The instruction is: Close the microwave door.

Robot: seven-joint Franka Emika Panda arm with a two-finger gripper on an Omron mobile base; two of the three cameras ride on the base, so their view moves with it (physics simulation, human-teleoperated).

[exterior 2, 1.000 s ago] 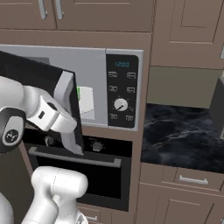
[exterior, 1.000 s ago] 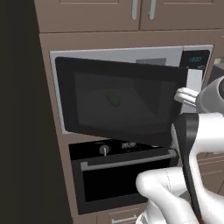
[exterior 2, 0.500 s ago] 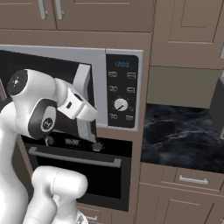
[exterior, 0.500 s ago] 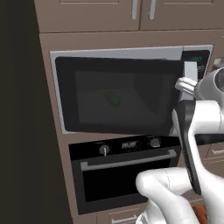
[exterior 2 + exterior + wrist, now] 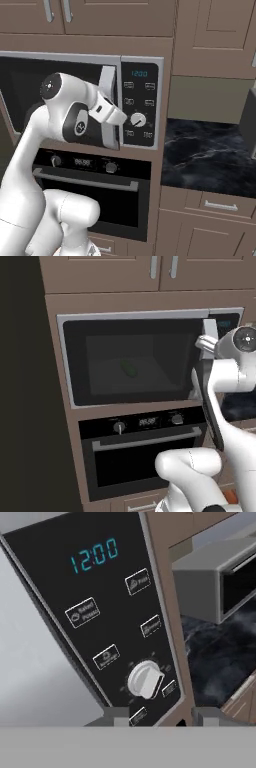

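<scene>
1. The microwave [image 5: 145, 358] is built into brown cabinetry above a black oven [image 5: 142, 456]. Upper cabinet doors [image 5: 150, 271] sit over it.
2. The microwave door [image 5: 132, 362] lies nearly flush with the microwave front in the left base view: dark tinted window, light grey frame. Whether it is fully latched cannot be told.
3. Through the door glass a small green item [image 5: 130, 369] shows on the pale floor of the cavity; its kind cannot be made out.
4. The door's grey vertical handle [image 5: 106, 87] stands at the right edge of the door, just left of the control panel [image 5: 139, 105]. In the left base view the same handle [image 5: 210, 336] sits at the door's upper right corner.
5. The gripper [image 5: 116, 116] is at the right edge of the door, just beside the handle and close to the panel. In the left base view the hand [image 5: 206, 345] is against the handle area; actual contact cannot be confirmed.
6. Jaws: two fingertips [image 5: 116, 716] rise at the bottom of the hand view with a gap between them and nothing held, so they read as parted.
7. The hand view looks straight at the control panel [image 5: 107, 619]: clock display [image 5: 94, 555] reading 12:00, several labelled buttons, white knob [image 5: 145, 679] low on the panel.
8. To the right of the microwave lies a dark marbled counter [image 5: 210, 157] with drawers [image 5: 220, 205] below it.
9. The oven has a horizontal bar handle [image 5: 147, 440] and two knobs beside a small display [image 5: 148, 421].
</scene>
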